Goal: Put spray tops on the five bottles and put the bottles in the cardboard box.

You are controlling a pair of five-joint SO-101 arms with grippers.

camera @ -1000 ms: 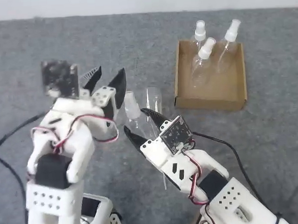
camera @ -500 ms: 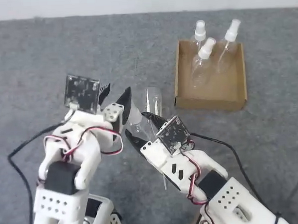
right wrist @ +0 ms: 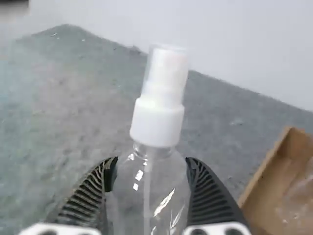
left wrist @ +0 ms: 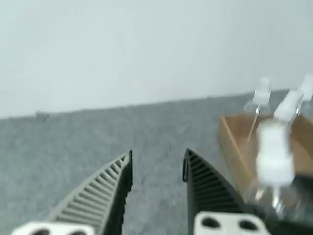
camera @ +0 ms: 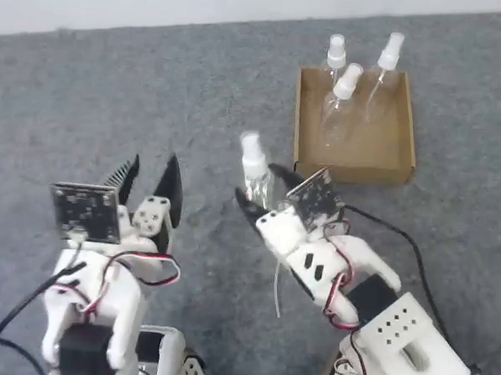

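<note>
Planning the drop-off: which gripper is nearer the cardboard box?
Right. The right gripper, shut on the capped bottle, sits just beside the cardboard box; the left gripper, jaws open, is farther off on the bottle's other side.

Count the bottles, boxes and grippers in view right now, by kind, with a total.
Bottles: 4, all with spray tops; 3 in the box, 1 in the right gripper
Box: 1
Grippers: 2, counting the left gripper, open over the carpet
Total: 7
</note>
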